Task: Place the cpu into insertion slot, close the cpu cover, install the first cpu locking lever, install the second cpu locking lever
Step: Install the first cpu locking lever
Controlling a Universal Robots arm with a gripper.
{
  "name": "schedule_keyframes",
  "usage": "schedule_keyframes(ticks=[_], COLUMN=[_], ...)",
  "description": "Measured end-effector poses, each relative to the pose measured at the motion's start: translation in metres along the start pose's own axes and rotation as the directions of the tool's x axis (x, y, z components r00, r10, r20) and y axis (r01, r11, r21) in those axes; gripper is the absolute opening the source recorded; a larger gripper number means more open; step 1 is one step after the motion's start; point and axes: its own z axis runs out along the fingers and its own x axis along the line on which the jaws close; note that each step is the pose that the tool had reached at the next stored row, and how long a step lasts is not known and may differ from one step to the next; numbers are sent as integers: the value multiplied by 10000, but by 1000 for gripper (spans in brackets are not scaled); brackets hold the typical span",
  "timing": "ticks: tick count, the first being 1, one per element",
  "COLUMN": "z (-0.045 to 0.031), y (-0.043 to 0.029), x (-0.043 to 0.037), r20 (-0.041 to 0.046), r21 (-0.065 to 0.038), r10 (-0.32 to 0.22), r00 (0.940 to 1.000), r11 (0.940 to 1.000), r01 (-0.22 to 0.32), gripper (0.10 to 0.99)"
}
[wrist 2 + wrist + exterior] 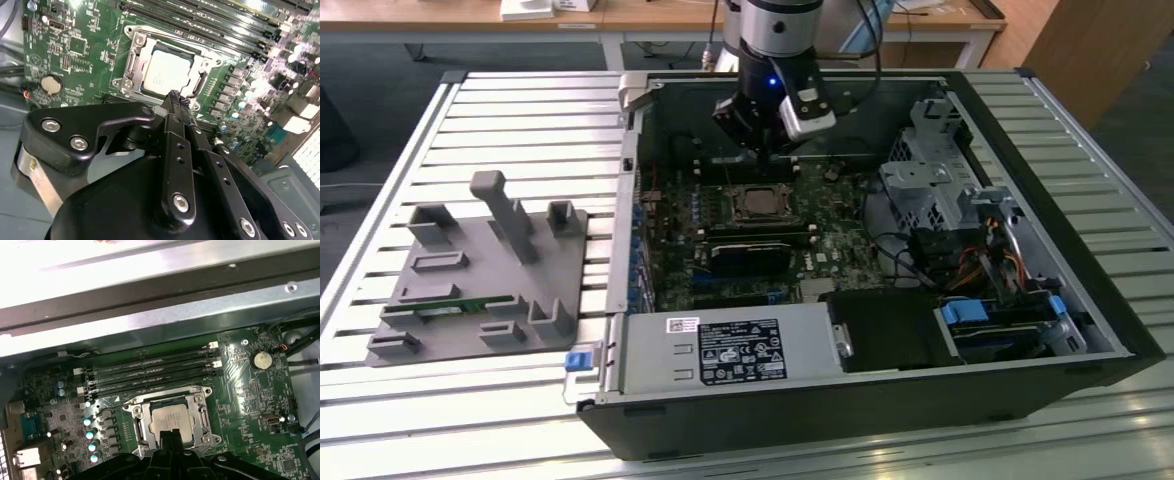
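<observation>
cpu point(167, 70) seated, claw point(178, 98) at its edge

claw was pinched narrow, holding nothing. In the exterior view the insertion slot point(757, 203) lay at 6 o'clock from the claw; cpu cover point(145, 420) lay flat around the cpu

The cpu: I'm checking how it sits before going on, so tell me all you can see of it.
The cpu is a small flat square chip with a pale silver-grey metal top bearing faint print. It lies flat in the slot on the green board. The silver cover frames it, its window leaving the top bare. In the second wrist view the shut claw stands at one edge of the cpu. Whether they touch I cannot tell.
</observation>
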Motion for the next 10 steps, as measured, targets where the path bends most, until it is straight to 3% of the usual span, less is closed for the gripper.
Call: schedule_keyframes(ticks=[5, 10], z=[0, 0], y=[0, 0], x=[0, 2], r20=[-22, -43], r21=[5, 10], r10=[-631, -1258], r00=[9980, 9920], r11=[9980, 9921], r01=[631, 1258], gripper=[106, 106])
